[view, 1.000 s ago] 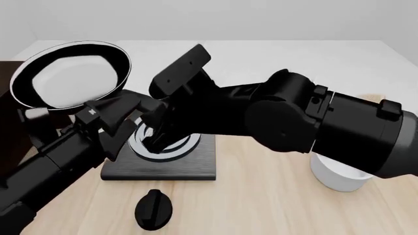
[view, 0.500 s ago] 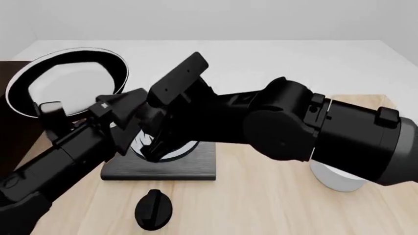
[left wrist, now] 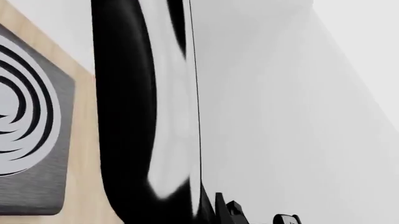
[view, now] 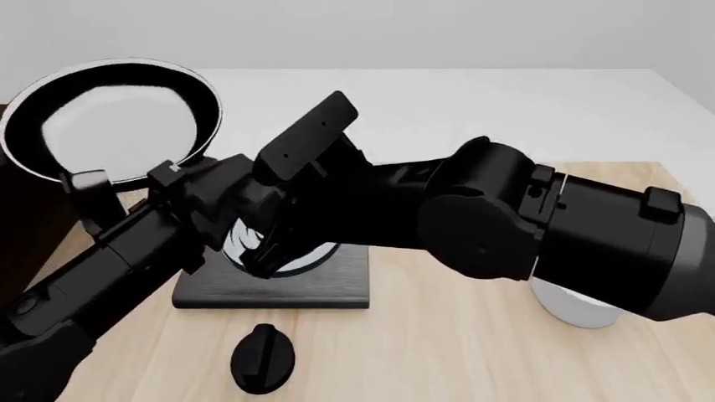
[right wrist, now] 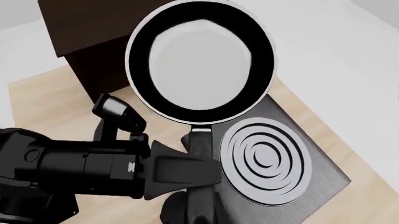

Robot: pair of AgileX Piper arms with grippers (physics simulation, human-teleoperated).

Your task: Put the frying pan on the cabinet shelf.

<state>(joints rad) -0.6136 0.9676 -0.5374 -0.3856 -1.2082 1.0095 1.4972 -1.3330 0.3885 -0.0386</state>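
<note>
The frying pan [view: 112,117] is in the air at the far left of the front view, tilted up so its glossy inside faces the camera. My left gripper [view: 179,186] is shut on its long black handle [right wrist: 199,137] close to the pan's body. The right wrist view shows the pan [right wrist: 199,63] and the left gripper [right wrist: 209,170] gripping the handle. The left wrist view shows the pan [left wrist: 124,116] edge-on. The dark brown cabinet [view: 20,218] is at the left edge, below and behind the pan. My right gripper [view: 259,243] hangs over the hob; its jaws are hidden.
A black square hob [view: 280,285] with silver rings lies under both arms. A black knob [view: 263,358] lies in front of it. A white bowl [view: 572,306] stands at the right, partly behind my right arm. The cabinet [right wrist: 87,37] also shows beyond the pan.
My left arm has lifted the pan a little higher and slightly to the left, toward the cabinet. The right arm has barely moved.
</note>
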